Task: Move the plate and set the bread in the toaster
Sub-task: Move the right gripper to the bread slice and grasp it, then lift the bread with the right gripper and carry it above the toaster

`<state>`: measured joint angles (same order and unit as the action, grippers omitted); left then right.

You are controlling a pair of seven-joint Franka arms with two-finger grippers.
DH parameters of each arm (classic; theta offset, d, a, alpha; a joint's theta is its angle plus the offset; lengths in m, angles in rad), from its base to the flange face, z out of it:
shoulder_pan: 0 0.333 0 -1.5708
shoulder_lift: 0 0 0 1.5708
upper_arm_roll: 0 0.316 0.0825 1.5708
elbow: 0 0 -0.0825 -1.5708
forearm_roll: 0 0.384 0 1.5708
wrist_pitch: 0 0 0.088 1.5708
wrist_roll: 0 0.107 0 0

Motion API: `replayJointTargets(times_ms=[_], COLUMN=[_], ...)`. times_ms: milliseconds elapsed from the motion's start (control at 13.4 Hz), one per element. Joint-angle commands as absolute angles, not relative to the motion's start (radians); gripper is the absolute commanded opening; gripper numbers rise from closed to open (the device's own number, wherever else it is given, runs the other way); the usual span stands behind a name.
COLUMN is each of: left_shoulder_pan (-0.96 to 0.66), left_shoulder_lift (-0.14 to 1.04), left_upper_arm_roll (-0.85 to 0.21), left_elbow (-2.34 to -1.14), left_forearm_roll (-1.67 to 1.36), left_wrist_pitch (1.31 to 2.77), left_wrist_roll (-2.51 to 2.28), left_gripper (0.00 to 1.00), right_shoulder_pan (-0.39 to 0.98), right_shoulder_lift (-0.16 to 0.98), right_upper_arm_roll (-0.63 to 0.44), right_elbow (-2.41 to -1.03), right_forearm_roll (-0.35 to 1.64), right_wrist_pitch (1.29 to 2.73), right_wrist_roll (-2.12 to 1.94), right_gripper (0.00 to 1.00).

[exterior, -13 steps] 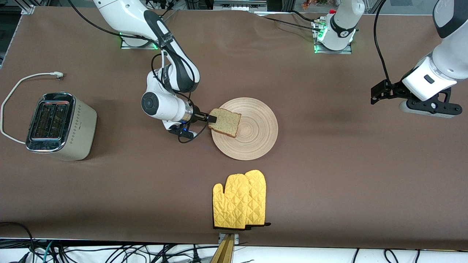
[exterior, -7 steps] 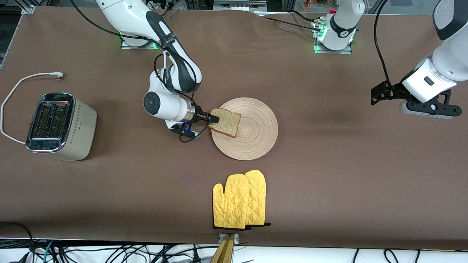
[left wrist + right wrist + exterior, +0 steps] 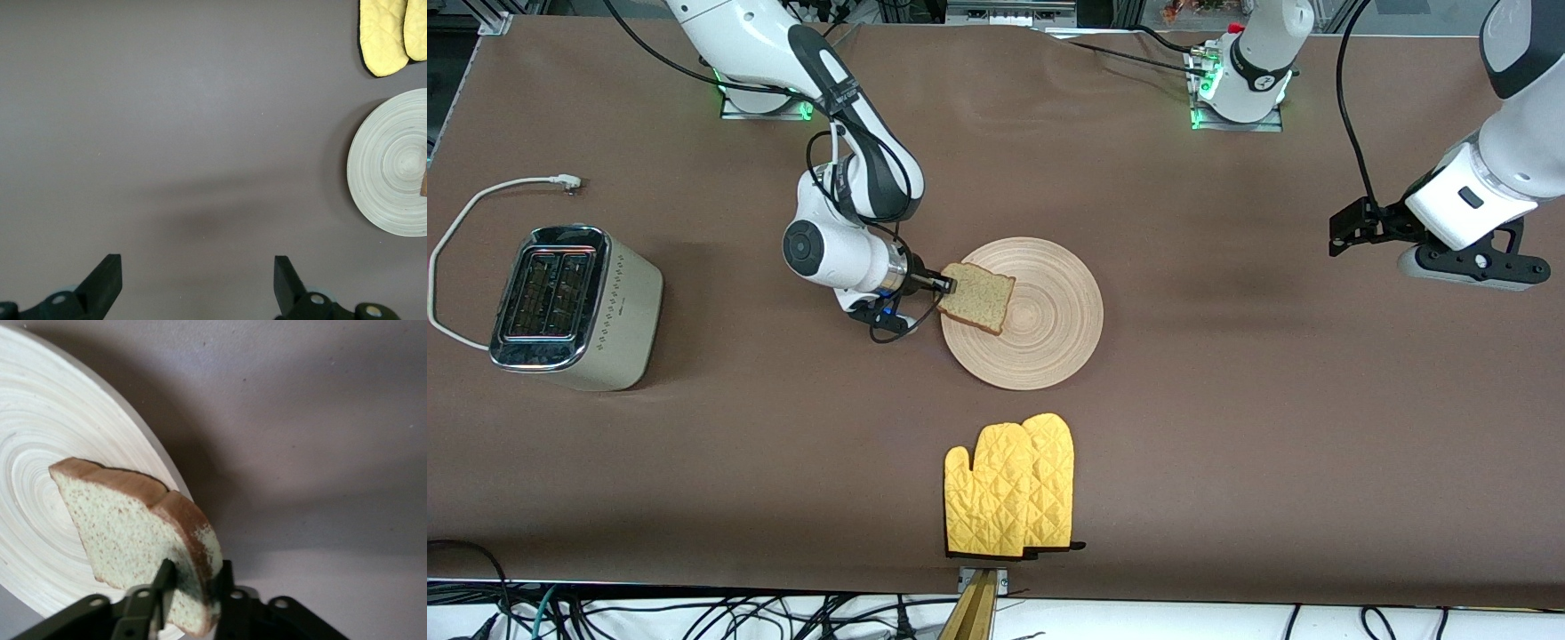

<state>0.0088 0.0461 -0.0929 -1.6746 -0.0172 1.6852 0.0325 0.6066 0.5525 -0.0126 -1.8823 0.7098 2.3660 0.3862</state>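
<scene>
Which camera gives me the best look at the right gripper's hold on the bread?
The right wrist view: the right gripper has its fingers pinching one crust edge of the bread, which is tilted up over the plate. The front view shows the grip small, from above. The left wrist view catches only a sliver of bread.

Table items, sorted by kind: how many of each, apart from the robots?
Toaster: 1
Wooden plate: 1
Bread slice, pinched by the right gripper: 1
Yellow oven mitts: 2
Total: 5
</scene>
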Motion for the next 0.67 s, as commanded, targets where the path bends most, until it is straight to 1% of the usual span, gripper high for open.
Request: replayJointTargets(times_ms=[0, 298, 372, 447, 595], left_shoulder_pan=[0.015, 0.015, 0.015, 0.015, 0.015], left_shoulder_lift=[0.058, 0.058, 0.058, 0.060, 0.058], left_upper_arm_roll=[-0.095, -0.095, -0.095, -0.095, -0.095], left_elbow=[-1.641, -1.640, -1.640, -1.641, -1.641], left_forearm_roll=[-0.021, -0.021, -0.021, -0.023, -0.023], left_wrist_pitch=[1.660, 1.660, 1.660, 1.660, 1.660], left_wrist_roll=[0.055, 0.052, 0.051, 0.051, 0.051], left_gripper=[1.00, 1.00, 1.00, 1.00, 1.00], right_shoulder_pan=[0.620, 0.618, 0.614, 0.611, 0.611], right_shoulder_lift=[0.549, 0.545, 0.538, 0.528, 0.500], right_upper_arm_roll=[-0.018, -0.020, -0.024, -0.040, -0.121], right_elbow=[-1.881, -1.858, -1.842, -1.816, -1.741], right_forearm_roll=[0.732, 0.729, 0.718, 0.713, 0.663], right_wrist_pitch=[2.372, 2.362, 2.333, 2.260, 2.081], right_wrist_roll=[0.387, 0.370, 0.370, 0.371, 0.371], right_gripper=[0.00, 0.00, 0.00, 0.00, 0.00])
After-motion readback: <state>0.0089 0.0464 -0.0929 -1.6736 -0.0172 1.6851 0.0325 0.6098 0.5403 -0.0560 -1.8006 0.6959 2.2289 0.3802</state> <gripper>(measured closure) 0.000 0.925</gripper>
